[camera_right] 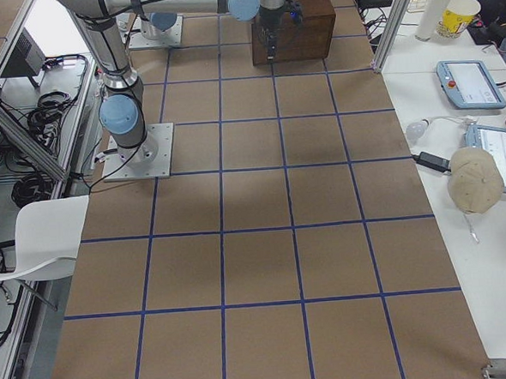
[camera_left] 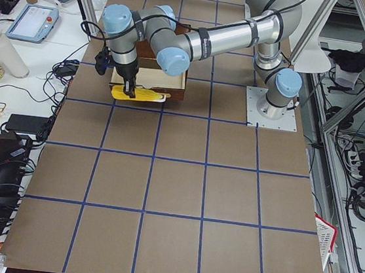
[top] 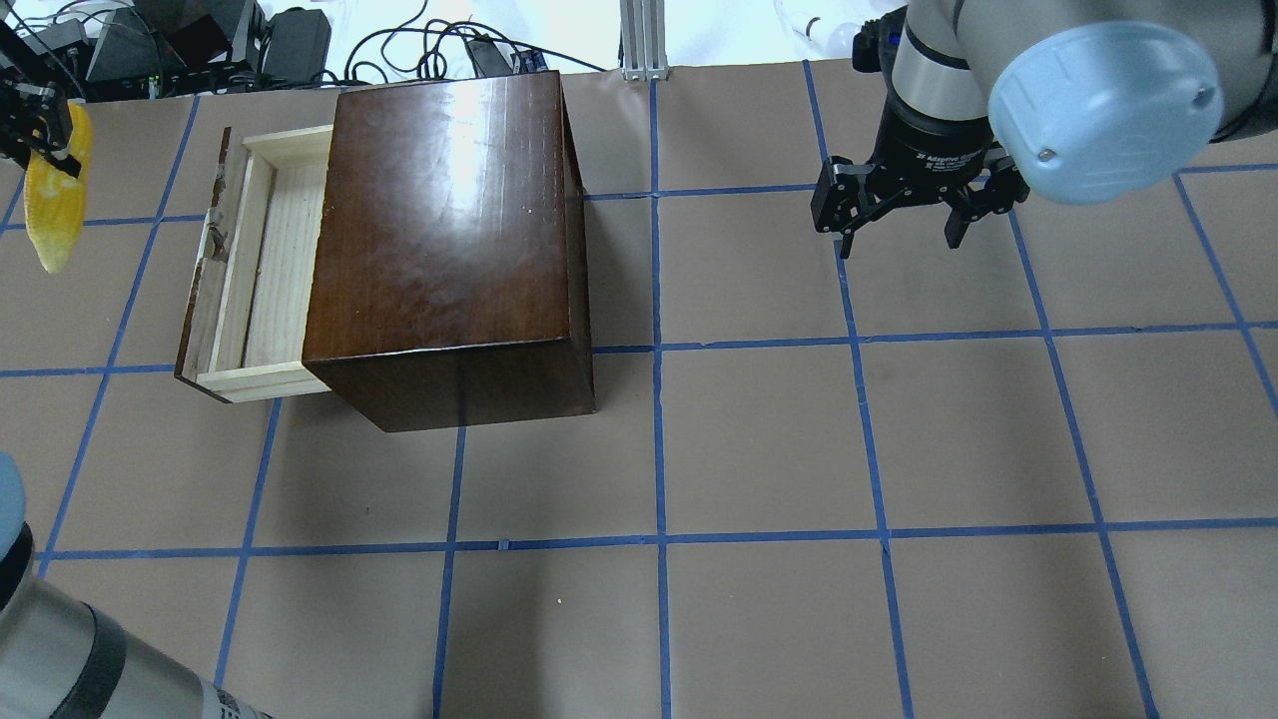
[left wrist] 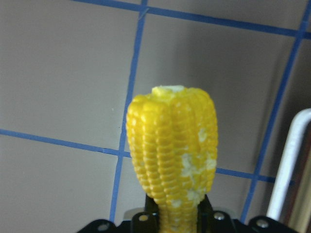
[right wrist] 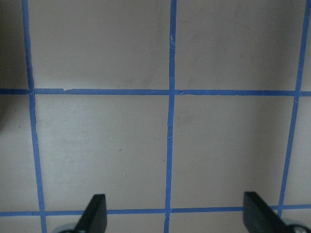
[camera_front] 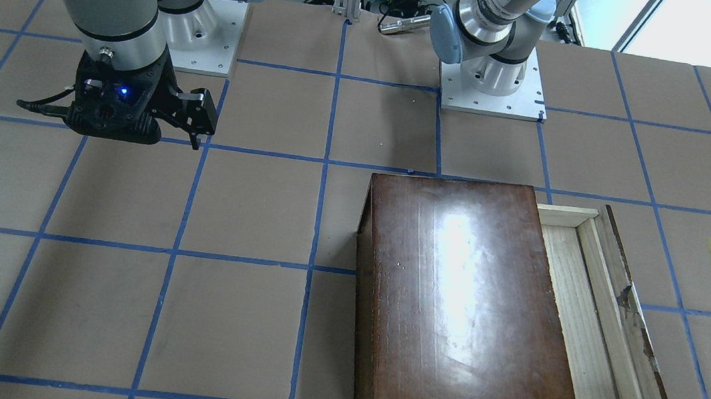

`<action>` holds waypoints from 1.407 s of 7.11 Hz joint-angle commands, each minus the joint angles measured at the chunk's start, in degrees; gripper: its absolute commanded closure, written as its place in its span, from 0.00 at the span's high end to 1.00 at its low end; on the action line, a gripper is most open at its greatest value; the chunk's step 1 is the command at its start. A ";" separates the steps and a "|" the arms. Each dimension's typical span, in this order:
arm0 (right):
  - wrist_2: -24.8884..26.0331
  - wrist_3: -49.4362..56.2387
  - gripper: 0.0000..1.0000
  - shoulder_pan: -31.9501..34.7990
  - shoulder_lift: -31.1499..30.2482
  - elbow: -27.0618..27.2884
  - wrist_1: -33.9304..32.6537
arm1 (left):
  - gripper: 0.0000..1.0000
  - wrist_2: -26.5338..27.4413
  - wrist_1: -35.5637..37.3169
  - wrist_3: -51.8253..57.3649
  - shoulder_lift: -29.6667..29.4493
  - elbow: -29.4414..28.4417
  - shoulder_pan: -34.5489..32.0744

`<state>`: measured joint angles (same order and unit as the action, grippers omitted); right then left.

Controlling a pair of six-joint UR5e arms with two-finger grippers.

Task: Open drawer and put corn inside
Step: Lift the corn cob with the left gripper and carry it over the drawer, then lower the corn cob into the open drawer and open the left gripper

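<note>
left tool (top: 45,140) clamped around the corn (top: 55,215) nearer one end, near the front of the pulled-out drawer (top: 275,250)

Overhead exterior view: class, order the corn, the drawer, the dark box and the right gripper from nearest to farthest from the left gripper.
1. corn, held in the left gripper, far left.
2. drawer, open, just right of it.
3. dark box, centre-left.
4. right gripper, far right.

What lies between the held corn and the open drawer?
Only bare brown table with blue tape lines; the overhead view shows it. The corn, in the left gripper, hangs apart from the front panel of the drawer.
</note>
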<state>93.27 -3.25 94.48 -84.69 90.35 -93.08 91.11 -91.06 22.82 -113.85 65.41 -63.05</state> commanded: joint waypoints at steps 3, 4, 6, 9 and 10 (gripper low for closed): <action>-0.01 0.00 1.00 0.00 0.05 0.00 -0.09 | 0.00 -3.39 -2.20 0.38 1.09 5.15 -8.66; -0.01 0.00 1.00 0.00 0.05 0.00 0.00 | 0.00 -3.31 -1.41 0.38 0.57 6.47 -8.67; 0.07 0.00 1.00 0.00 0.05 0.00 0.00 | 0.00 -3.31 0.16 0.03 -0.93 8.85 -8.59; 0.16 0.00 1.00 0.00 0.05 0.00 0.00 | 0.11 -4.35 3.96 -0.41 -2.07 11.06 -8.59; 0.16 0.00 1.00 0.00 -0.04 0.00 -0.09 | 0.52 -5.67 3.96 -0.76 -2.25 11.15 -8.59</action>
<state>93.40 -3.25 94.48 -84.67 90.35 -93.11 86.73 -87.35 22.47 -115.80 76.31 -71.63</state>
